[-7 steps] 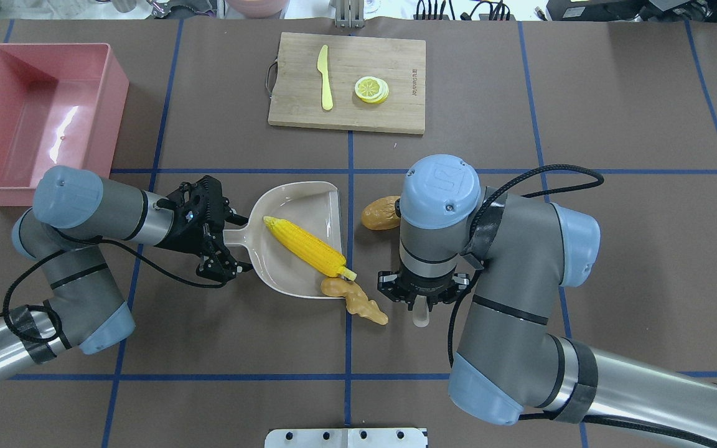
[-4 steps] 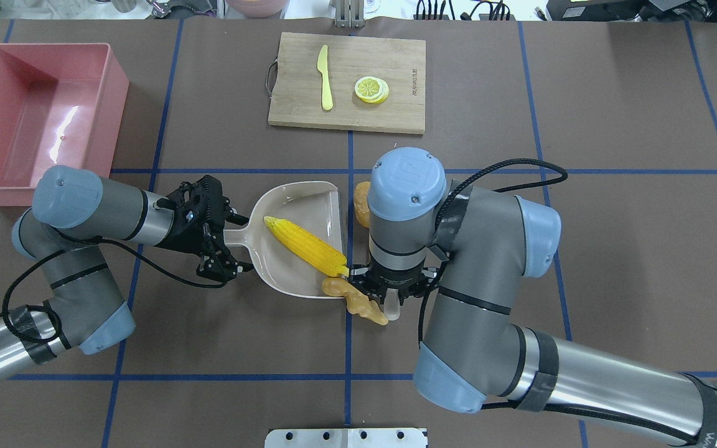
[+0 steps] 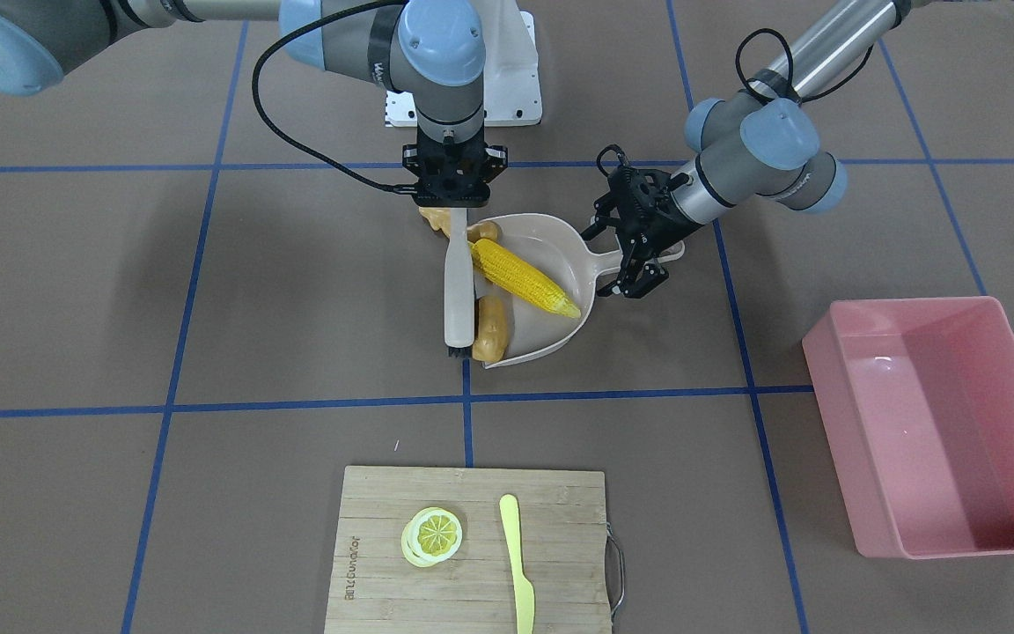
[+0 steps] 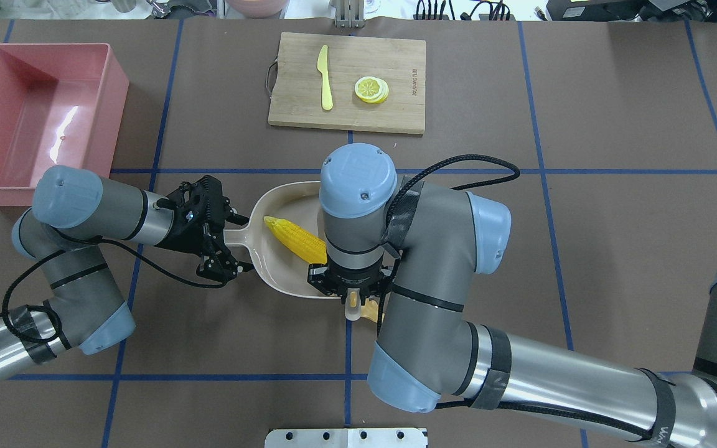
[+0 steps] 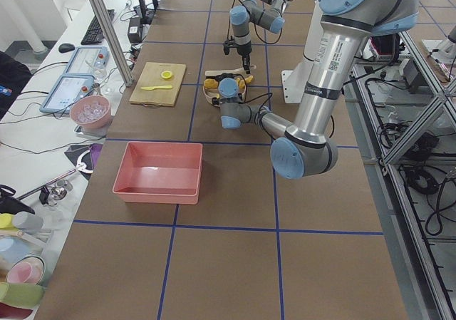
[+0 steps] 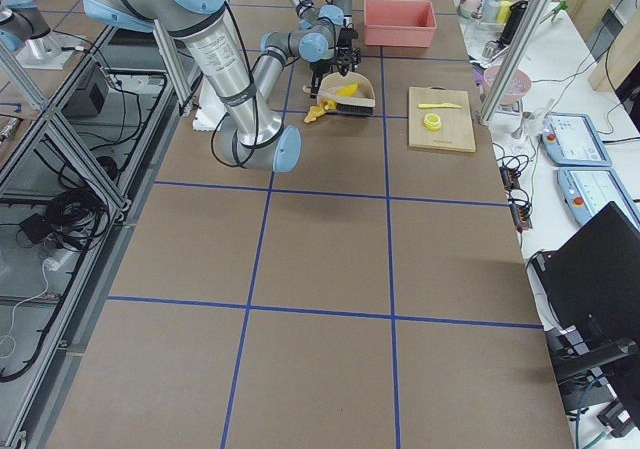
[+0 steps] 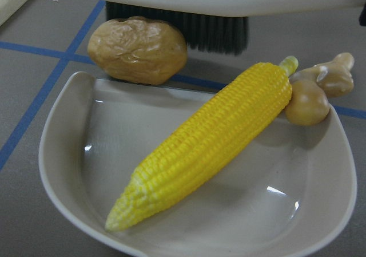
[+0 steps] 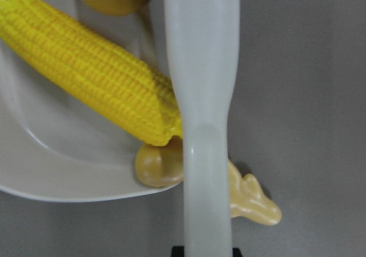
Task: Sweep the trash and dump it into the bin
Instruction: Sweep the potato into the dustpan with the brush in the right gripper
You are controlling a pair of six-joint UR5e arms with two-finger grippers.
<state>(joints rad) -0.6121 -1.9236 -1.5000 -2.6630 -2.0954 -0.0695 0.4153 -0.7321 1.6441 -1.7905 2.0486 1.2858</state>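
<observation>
Black right gripper [image 3: 452, 201] pointing straight down, clamping brush [image 3: 457, 295], left gripper [image 3: 635, 257] slanting down, open at dustpan [image 3: 545, 232] handle.

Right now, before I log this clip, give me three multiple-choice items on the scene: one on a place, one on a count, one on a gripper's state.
1. Where does the corn cob lie?
A. in the dustpan
B. on the bare table
C. on the cutting board

2. How many toy foods are in the pink bin?
A. three
B. one
C. none

3. What is the right gripper doing?
A. open over the table
B. shut on the brush handle
C. shut on the dustpan handle

Answers:
1 A: the cob lies across the pan's floor in the left wrist view.
2 C: nothing shows inside the bin in the front-facing or overhead view.
3 B: its fingers clamp the brush's white handle from above.
</observation>
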